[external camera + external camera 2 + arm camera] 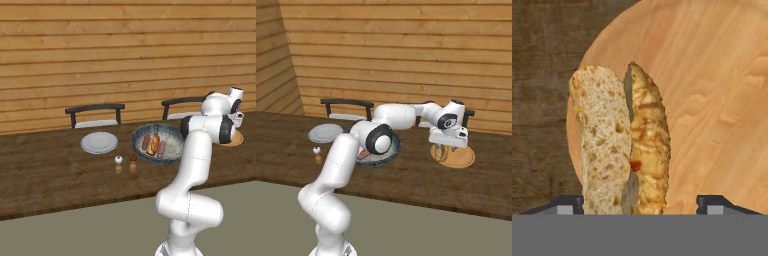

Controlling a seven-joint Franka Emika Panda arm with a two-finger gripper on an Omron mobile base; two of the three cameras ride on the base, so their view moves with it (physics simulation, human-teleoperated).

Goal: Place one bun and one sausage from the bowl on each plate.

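While end effector (pixel 639 205) gapes, bun (pixel 619 142) lies between fingers.

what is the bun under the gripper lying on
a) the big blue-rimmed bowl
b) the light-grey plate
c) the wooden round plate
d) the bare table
c: in the hand view the bun lies on the wooden plate, between the open gripper tips.

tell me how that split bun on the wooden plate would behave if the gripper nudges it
The bun looks long and split into two halves standing on edge, so a sideways push could well tip a half over. Its crumb looks porous, probably light and squashy. The wooden plate looks smooth, so it may slide.
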